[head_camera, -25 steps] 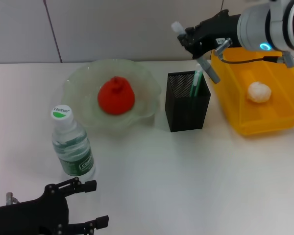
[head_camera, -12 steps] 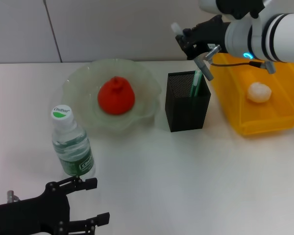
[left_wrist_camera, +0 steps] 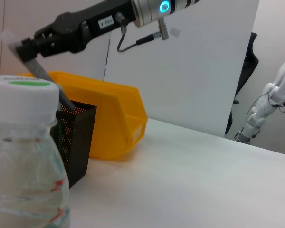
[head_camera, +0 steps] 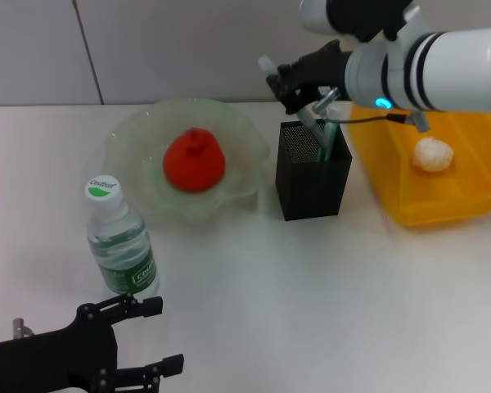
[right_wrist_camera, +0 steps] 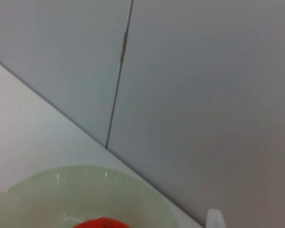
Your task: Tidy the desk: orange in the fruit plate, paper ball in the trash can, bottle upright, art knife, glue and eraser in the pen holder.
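My right gripper (head_camera: 290, 85) hovers over the black mesh pen holder (head_camera: 311, 184), shut on a slim grey art knife (head_camera: 317, 110). The knife leans, with its lower end inside the holder beside a green stick that looks like the glue (head_camera: 331, 137). In the left wrist view the same gripper (left_wrist_camera: 27, 46) grips the knife (left_wrist_camera: 47, 76) above the holder (left_wrist_camera: 78, 137). The orange (head_camera: 193, 160) lies in the fruit plate (head_camera: 131, 135). The paper ball (head_camera: 433, 154) rests in the trash can (head_camera: 393, 176). The bottle (head_camera: 119, 244) stands upright. The eraser is out of view. My left gripper (head_camera: 159, 337) is open near the front edge.
The bottle (left_wrist_camera: 23, 156) fills the near side of the left wrist view, just ahead of my left gripper. The holder stands between the plate and the yellow bin (left_wrist_camera: 109, 118). A grey wall runs behind the desk. Bare white tabletop (head_camera: 311, 303) spreads in front of the holder.
My right gripper has carried the knife leftward, from over the bin's near edge to above the pen holder. The left arm has stayed in place.
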`<state>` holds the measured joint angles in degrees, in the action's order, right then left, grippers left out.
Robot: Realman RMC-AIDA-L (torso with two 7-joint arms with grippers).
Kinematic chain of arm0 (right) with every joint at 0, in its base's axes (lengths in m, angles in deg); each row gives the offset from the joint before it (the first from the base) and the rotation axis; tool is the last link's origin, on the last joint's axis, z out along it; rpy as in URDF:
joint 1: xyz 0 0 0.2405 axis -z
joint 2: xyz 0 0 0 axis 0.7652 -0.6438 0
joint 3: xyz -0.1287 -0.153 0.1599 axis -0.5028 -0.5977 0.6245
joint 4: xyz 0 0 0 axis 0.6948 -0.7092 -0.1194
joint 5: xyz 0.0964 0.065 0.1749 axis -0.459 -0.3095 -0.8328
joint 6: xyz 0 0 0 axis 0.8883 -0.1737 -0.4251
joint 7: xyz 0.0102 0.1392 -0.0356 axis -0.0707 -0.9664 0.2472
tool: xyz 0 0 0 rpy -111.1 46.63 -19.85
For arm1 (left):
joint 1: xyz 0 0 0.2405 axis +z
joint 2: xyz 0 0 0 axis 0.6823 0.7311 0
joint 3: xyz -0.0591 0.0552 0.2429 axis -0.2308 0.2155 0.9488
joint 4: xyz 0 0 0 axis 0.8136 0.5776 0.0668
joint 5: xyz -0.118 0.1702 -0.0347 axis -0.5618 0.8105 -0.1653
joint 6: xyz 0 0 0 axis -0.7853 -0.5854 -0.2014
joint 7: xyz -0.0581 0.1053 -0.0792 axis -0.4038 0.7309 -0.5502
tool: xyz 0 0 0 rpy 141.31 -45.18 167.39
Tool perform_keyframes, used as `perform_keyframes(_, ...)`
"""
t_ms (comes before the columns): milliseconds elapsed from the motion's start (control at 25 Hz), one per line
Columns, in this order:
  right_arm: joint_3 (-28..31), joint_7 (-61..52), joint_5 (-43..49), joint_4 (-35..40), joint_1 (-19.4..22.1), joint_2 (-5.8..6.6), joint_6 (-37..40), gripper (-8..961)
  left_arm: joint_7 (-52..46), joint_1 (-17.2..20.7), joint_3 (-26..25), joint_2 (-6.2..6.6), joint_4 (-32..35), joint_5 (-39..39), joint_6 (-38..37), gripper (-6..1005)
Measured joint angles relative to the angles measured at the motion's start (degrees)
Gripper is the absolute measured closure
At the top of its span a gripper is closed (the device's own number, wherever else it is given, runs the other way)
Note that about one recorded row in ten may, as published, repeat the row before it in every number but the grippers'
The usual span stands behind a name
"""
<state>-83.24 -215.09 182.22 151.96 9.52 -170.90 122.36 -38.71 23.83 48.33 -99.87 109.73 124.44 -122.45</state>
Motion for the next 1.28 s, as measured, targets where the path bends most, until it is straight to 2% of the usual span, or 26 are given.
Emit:
perform_keyframes(160, -0.48, -0.34, -2.09, -3.15, -0.84, -0.1, -0.57, 812, 0.01, 0.08, 0.0, 0.08, 0.0, 0.0, 0.0, 135)
perform_keyframes(600, -0.31, -0.43, -3.62, -2.43, 1.27, 0.04, -0.77, 711, 0.13, 0.1, 0.0, 0.08, 0.01, 0.01, 0.0, 135)
perform_keyframes(760, -0.29, -0.45, -3.64, -0.36, 2.68, 0.09, -0.64, 625, 0.12, 0.04, 0.01, 0.07, 0.01, 0.01, 0.0, 135)
perform_keyframes(920, -0.2, -0.47, -3.64, 6.29, 7.02, 0.17, 0.77, 538, 0.09, 0.04, -0.04, 0.07, 0.01, -0.17, 0.0, 135)
perform_keyframes(1000, -0.14, -0.38, -3.93, 13.43, 11.64, 0.24, 3.97, 495, -0.04, 0.14, -1.16, 0.11, 0.01, -0.6, -0.08, 135)
perform_keyframes(1040, -0.14, -0.38, -3.93, 13.43, 11.64, 0.24, 3.97, 484, -0.18, 0.14, -1.5, 0.17, 0.02, -0.63, -0.17, 135)
perform_keyframes(1120, 0.08, 1.3, -5.86, 17.79, 15.07, 0.29, 6.77, 463, -0.6, 0.16, -2.13, 0.44, 0.1, -0.7, -0.61, 135)
perform_keyframes(1160, 0.56, 3.57, -7.95, 19.42, 16.73, 0.33, 9.01, 452, -0.74, 0.19, -2.24, 0.54, 0.18, -0.73, -0.84, 135)
perform_keyframes(1200, 2.47, 10.63, -13.84, 21.72, 20.16, 0.32, 14.38, 441, -1.39, 0.25, -2.42, 0.74, 0.4, -0.76, -1.54, 135)
perform_keyframes(1240, 2.47, 10.63, -13.84, 21.72, 20.16, 0.32, 14.38, 430, -1.39, 0.25, -2.42, 0.74, 0.4, -0.76, -1.54, 135)
perform_keyframes(1280, 4.73, 18.03, -21.13, 22.58, 23.06, 0.29, 20.15, 420, -2.14, 0.17, -2.43, 0.87, 0.46, -0.76, -1.99, 135)
